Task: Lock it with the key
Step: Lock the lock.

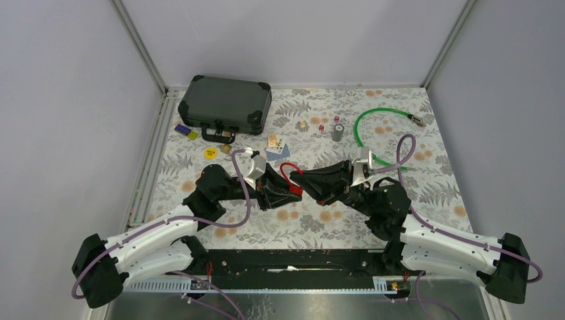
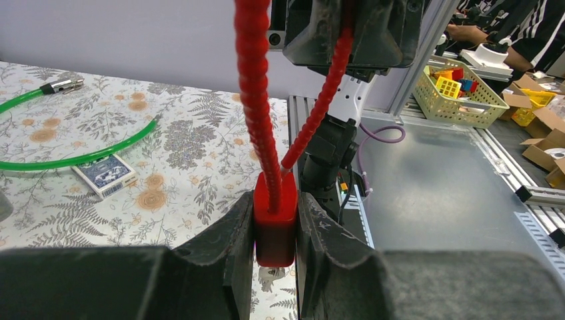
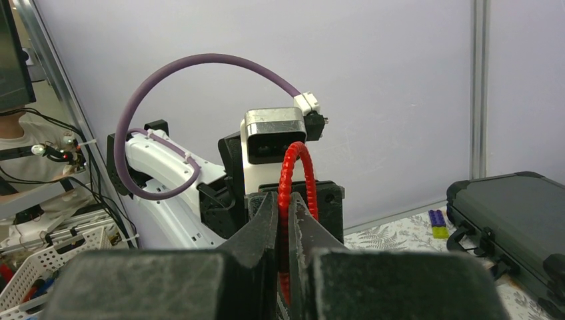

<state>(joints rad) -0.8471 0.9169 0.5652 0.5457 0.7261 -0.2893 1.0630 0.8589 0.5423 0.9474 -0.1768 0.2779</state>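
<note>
A red cable lock (image 1: pixel 291 179) hangs above the middle of the table between both arms. My left gripper (image 2: pixel 275 223) is shut on its red block body (image 2: pixel 274 233), squeezed between the two pads. The ribbed red cable (image 2: pixel 256 100) loops up from the body. My right gripper (image 3: pixel 284 227) faces the left one and is shut on one strand of that cable (image 3: pixel 294 170), well above the body. In the top view the left gripper (image 1: pixel 285 193) and right gripper (image 1: pixel 308 187) meet nose to nose. No key shows in any view.
A dark carry case (image 1: pixel 225 105) lies at the back left. A green cable (image 1: pixel 373 127) curves at the back right, a card deck (image 2: pixel 103 175) beside it. A small grey cylinder (image 1: pixel 338 132) and a yellow disc (image 1: pixel 210 153) sit behind the arms.
</note>
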